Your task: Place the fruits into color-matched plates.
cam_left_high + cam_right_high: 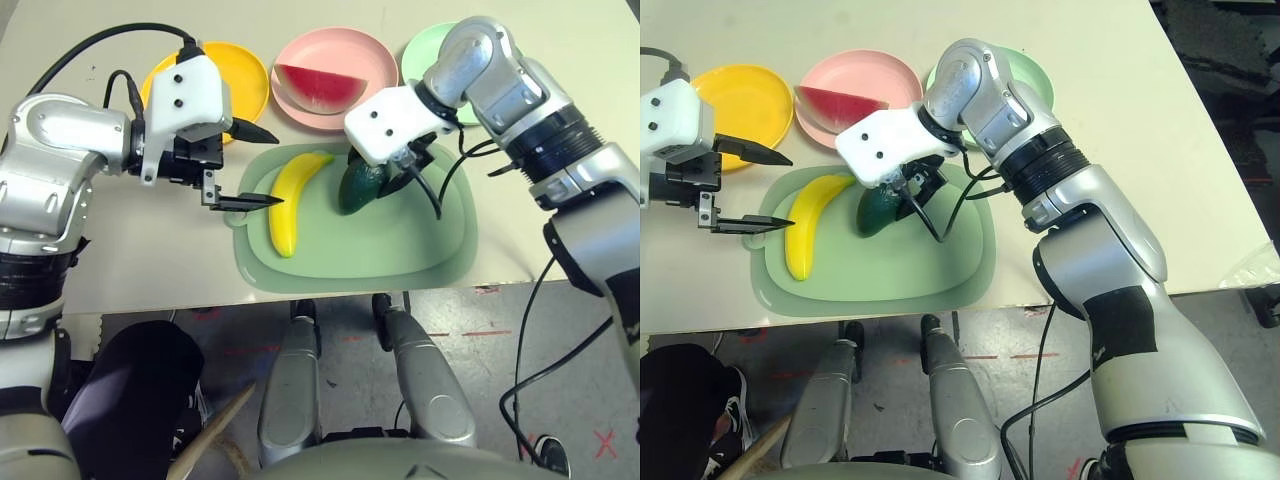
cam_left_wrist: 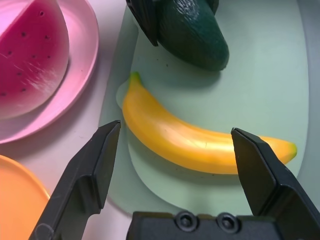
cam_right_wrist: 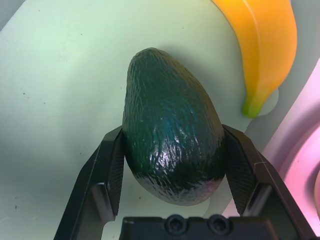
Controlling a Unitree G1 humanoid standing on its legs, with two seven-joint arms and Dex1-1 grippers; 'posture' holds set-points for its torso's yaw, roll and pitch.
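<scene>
Closest to your right wrist camera, the dark green avocado (image 3: 172, 145) sits between the right gripper (image 3: 172, 165) jaws, both pads flush against its broad end, so you are grasping it where it lies on the pale-green cutting mat (image 1: 420, 240). Whether the pinch is already firm I cannot tell; it could be mere contact or a settled squeeze.

Your left gripper (image 2: 175, 155) hangs with jaws spread wide and empty just short of the yellow banana (image 1: 292, 200), which lies on the same mat beside the avocado. The red watermelon wedge (image 1: 320, 85) already rests in the pink plate (image 1: 330, 45). The yellow-orange plate (image 1: 245, 75) is bare, and the mint green plate (image 1: 425, 45) sits behind your right arm.

Watch the grip: the avocado is rounded and glossy, held near its fat end, so it could squirt out as you lift. Your own forearm hides much of the green plate, so the drop may land on its rim. Swinging left could also nudge the banana.
</scene>
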